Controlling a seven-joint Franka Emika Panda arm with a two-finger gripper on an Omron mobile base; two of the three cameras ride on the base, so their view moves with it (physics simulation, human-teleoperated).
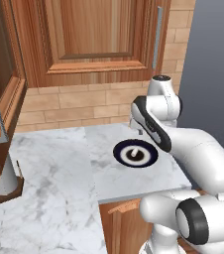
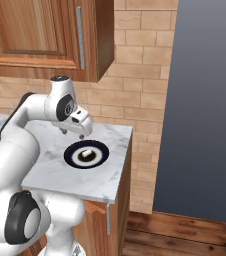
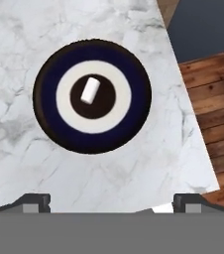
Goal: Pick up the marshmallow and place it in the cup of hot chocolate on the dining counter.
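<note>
Marshmallow: lay at the centre of the dark blue plate on the worktop, upper-left of frame centre, long axis tilted toward upper right, above the end effector, whose fingers stood wide and empty.

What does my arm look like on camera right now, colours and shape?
The arm is made of glossy white rounded segments with black bands and black discs at the joints. A round grey cap tops the wrist link. The gripper at its end is a small white block; in the hand view its jaws end in small dark grey tips. No cables show, but small markings show on the black joint parts.
</note>
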